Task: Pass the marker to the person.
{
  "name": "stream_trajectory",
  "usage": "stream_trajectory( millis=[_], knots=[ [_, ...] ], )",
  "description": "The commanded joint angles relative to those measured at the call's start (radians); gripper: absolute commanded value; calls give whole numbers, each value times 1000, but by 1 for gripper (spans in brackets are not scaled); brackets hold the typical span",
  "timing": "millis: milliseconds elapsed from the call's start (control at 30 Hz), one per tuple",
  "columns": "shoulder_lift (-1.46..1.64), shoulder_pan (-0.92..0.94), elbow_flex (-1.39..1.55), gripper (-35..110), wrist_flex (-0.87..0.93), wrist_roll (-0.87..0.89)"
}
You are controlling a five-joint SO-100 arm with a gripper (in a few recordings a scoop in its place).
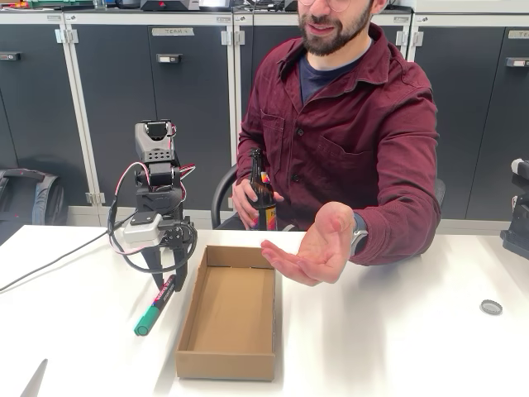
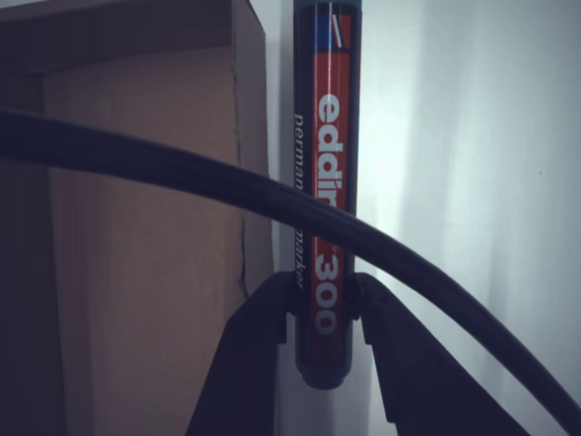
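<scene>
Beside the cardboard box [image 1: 227, 314], the gripper [image 2: 322, 304] clamps the marker [image 1: 155, 306], lying diagonal, cap nearest camera.

Gripper [image 2: 324, 304] fingers [image 2: 263, 313] pinch marker [image 2: 326, 182] near its lower end, both sides touching barrel. Marker runs vertical; red label w/ white "edding 300" lettering. Cardboard box [image 2: 136, 227] wall at left. Black cable [image 2: 182, 168] crosses diagonally in front. White table [image 2: 472, 163] right.

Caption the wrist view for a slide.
Black claw closed around the red-labelled felt marker held above the white table beside the brown cardboard tray.
</scene>
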Motion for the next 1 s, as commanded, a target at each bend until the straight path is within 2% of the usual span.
stream_trajectory(
  millis=[0,700,967],
  knots=[
    [71,-3,-2,-5,-26,-14],
    [204,-153,101,-5,6,-17],
    [252,-250,149,-5,-38,-26]
  ],
)
